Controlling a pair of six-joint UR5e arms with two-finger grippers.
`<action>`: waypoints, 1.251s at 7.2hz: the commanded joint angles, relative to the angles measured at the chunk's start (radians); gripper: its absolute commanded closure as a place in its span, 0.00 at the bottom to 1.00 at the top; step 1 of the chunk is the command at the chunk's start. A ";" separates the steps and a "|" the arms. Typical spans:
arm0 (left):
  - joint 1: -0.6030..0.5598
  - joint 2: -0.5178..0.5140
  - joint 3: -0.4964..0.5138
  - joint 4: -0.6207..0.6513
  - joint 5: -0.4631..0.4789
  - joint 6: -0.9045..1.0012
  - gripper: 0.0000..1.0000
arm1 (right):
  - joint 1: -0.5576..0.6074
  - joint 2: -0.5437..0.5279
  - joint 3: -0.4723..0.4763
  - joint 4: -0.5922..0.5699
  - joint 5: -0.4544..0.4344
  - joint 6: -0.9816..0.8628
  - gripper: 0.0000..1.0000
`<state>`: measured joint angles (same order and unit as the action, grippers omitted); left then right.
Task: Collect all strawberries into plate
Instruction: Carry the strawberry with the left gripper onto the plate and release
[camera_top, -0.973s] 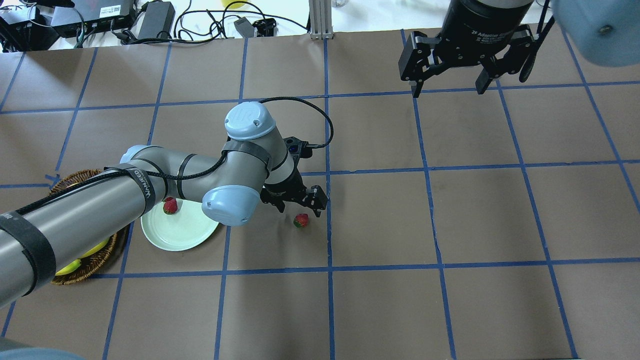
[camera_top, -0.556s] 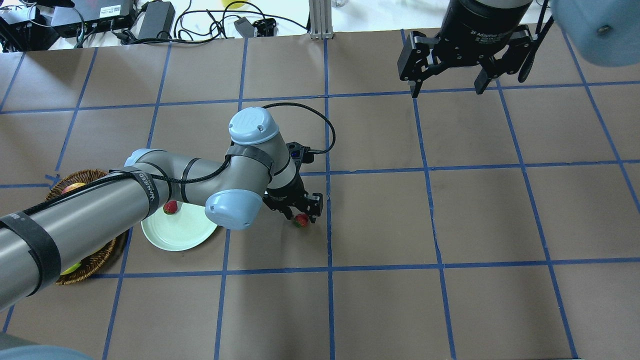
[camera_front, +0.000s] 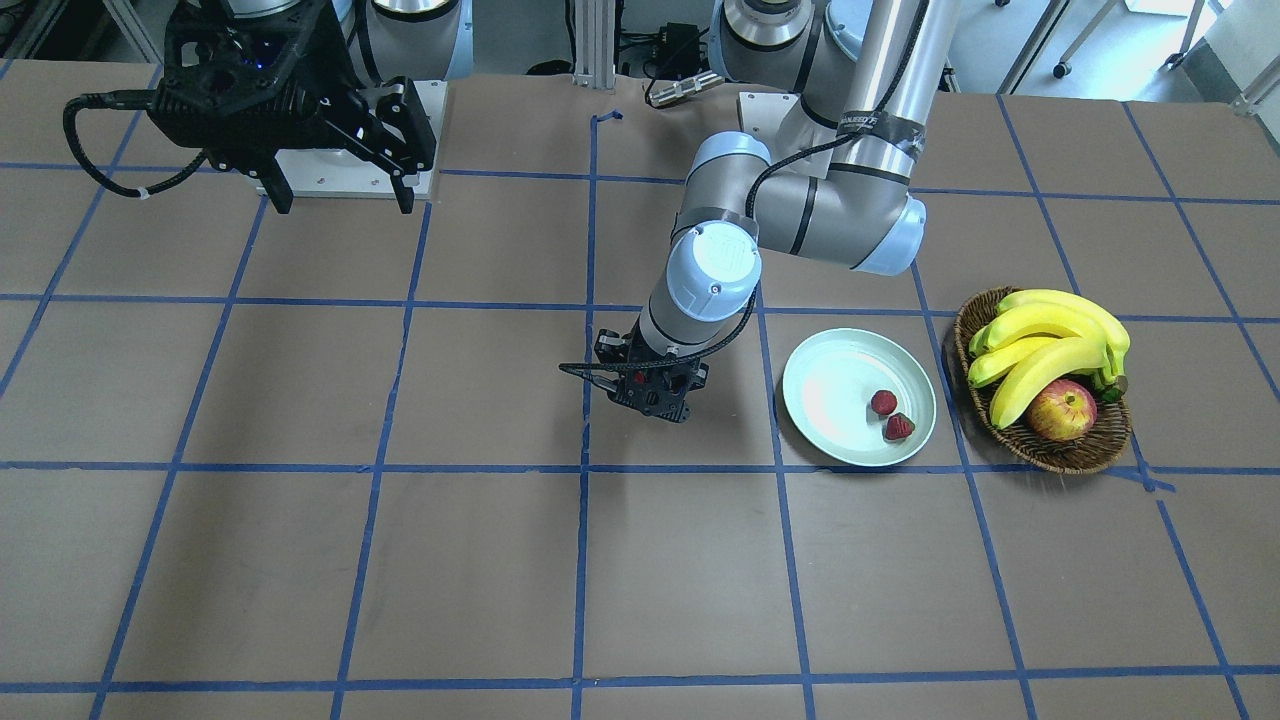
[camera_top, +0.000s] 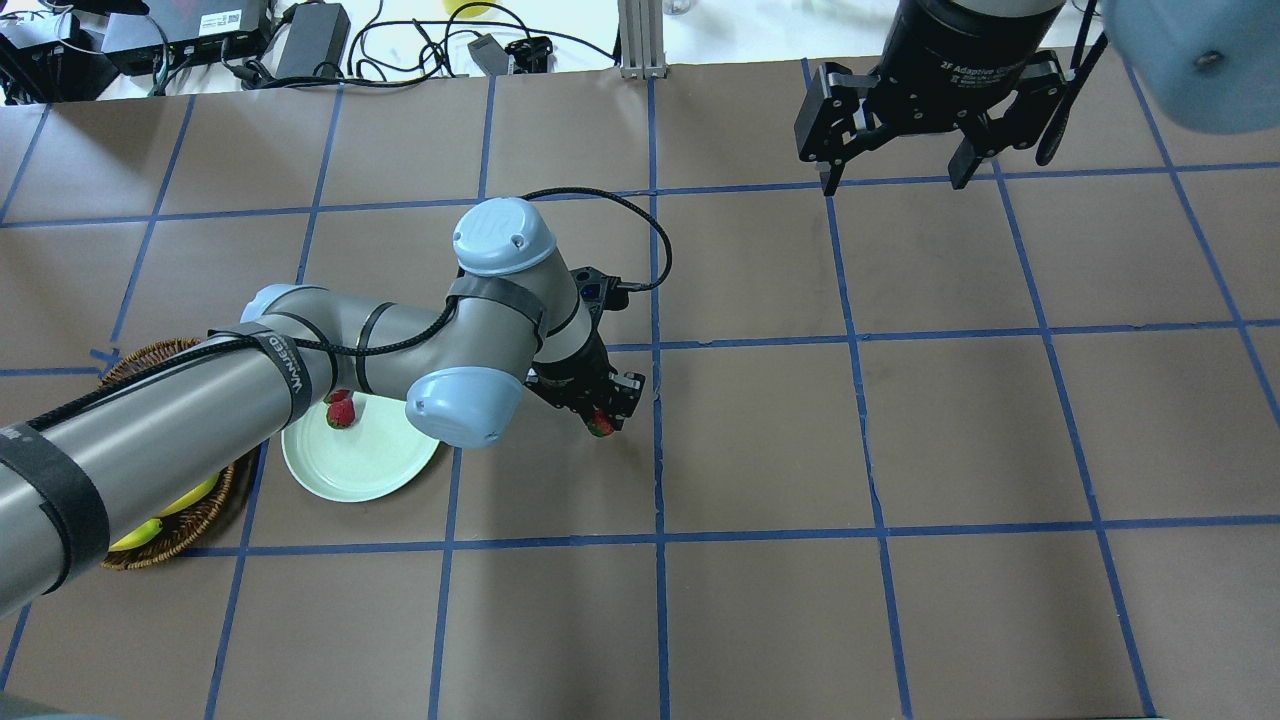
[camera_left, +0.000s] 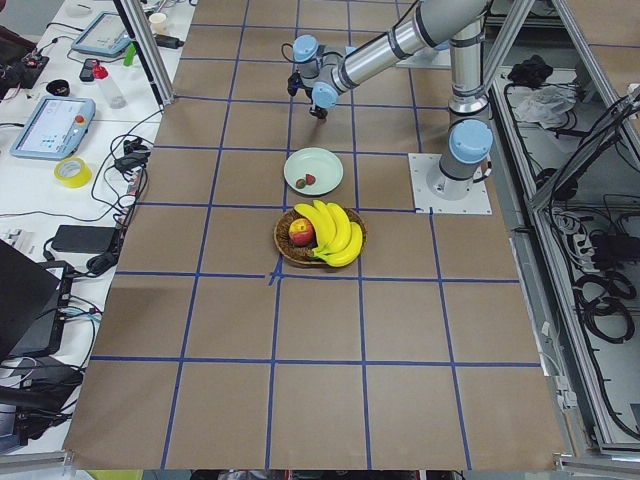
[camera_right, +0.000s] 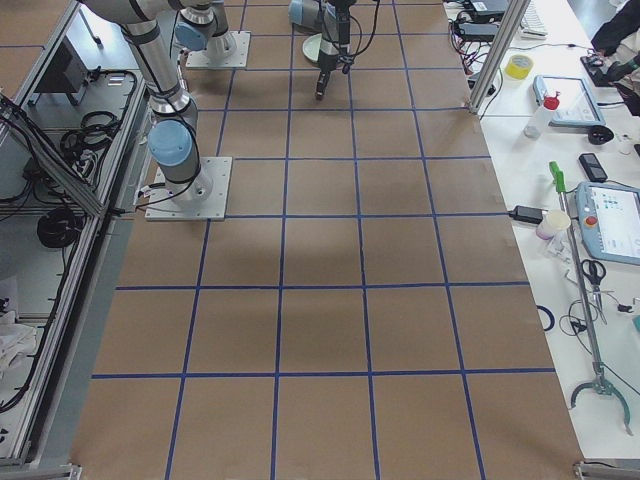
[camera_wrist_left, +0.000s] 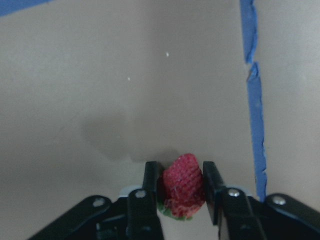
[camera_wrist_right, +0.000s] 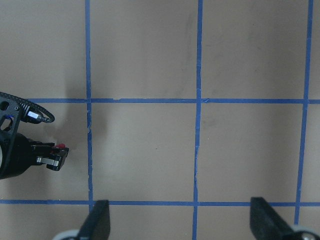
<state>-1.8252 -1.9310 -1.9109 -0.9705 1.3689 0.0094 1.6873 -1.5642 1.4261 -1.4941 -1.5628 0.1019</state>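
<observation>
My left gripper (camera_wrist_left: 181, 174) squeezes a strawberry (camera_wrist_left: 183, 186) near the plate (camera_front: 822, 398), which has two berries (camera_front: 883, 402). My right gripper (camera_top: 894, 182) is spread wide.

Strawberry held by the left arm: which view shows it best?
Left wrist view: the strawberry sits at the bottom centre, pinched between both fingers. Overhead shows only a red sliver below the fingers. Right wrist shows at most a red speck. Front-facing hides most of it. In the side views it is too small to tell.
</observation>
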 joint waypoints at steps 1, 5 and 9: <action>0.062 0.038 0.172 -0.229 0.033 0.009 1.00 | 0.000 0.000 -0.001 0.000 -0.002 -0.001 0.00; 0.366 0.047 0.127 -0.335 0.226 0.361 1.00 | 0.000 0.000 0.000 0.000 0.000 0.001 0.00; 0.415 0.050 0.041 -0.304 0.258 0.419 0.01 | 0.000 -0.001 -0.001 0.000 -0.002 -0.001 0.00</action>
<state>-1.4139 -1.8846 -1.8658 -1.2875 1.6093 0.4269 1.6864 -1.5646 1.4261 -1.4941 -1.5650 0.1013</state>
